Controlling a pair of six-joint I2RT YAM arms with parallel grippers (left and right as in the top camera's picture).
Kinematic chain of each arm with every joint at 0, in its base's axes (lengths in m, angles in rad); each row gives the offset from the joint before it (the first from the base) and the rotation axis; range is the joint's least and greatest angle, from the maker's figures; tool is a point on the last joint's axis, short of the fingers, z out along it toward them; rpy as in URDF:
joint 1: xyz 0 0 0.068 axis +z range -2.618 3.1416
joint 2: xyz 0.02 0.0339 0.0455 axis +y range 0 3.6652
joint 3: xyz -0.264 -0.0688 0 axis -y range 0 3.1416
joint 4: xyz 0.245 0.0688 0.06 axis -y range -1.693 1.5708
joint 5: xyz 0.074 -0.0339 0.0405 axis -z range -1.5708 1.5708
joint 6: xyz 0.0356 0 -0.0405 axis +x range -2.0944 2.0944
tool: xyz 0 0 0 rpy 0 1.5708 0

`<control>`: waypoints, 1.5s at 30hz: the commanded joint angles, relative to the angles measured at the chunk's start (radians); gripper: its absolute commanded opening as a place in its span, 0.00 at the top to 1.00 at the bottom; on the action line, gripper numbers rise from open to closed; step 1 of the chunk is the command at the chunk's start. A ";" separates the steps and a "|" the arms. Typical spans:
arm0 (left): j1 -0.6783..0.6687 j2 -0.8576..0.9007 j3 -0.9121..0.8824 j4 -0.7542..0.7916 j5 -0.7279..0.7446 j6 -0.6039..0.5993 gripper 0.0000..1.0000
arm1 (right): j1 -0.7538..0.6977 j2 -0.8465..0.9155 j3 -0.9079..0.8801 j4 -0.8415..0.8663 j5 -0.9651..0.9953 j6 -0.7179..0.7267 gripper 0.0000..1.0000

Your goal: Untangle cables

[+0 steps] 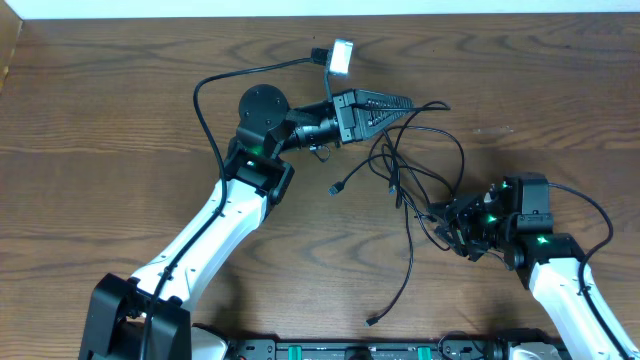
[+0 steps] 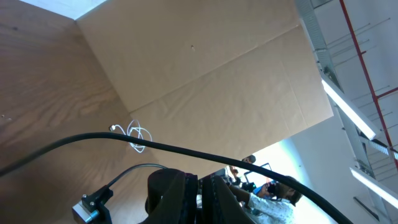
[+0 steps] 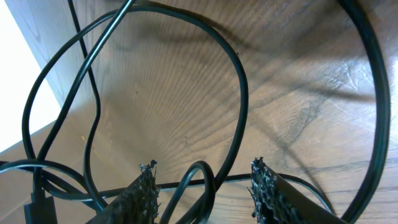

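A tangle of thin black cables [image 1: 404,178] hangs from my left gripper above the wooden table at centre right, with plug ends at the left [image 1: 333,190] and near the front [image 1: 372,321]. My right gripper [image 1: 441,221] is open at the tangle's right edge. In the right wrist view a small cable loop [image 3: 200,169] stands between its fingers [image 3: 204,177], with larger loops [image 3: 239,74] beyond. My left gripper [image 1: 412,102] points right at the tangle's top, its fingers [image 2: 202,186] together. A black cable [image 2: 155,146] crosses just past their tips. A small white cable [image 2: 138,135] lies coiled far off.
A brown cardboard wall [image 2: 205,81] stands behind the table in the left wrist view. The left arm's white camera module [image 1: 343,57] and its black wire [image 1: 205,85] sit at the back. The table's far edge [image 1: 320,14] runs along the top.
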 commanded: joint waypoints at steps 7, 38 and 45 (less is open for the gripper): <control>-0.001 -0.012 0.014 0.010 0.016 -0.005 0.92 | 0.010 0.027 0.002 0.036 -0.076 0.098 0.68; -0.001 -0.010 0.014 -1.097 -0.671 0.453 0.23 | -0.063 -0.254 0.259 0.361 0.090 -0.685 0.99; -0.001 -0.010 0.014 -1.195 -0.730 0.453 0.16 | -0.063 -0.262 0.399 0.362 0.044 -0.689 0.99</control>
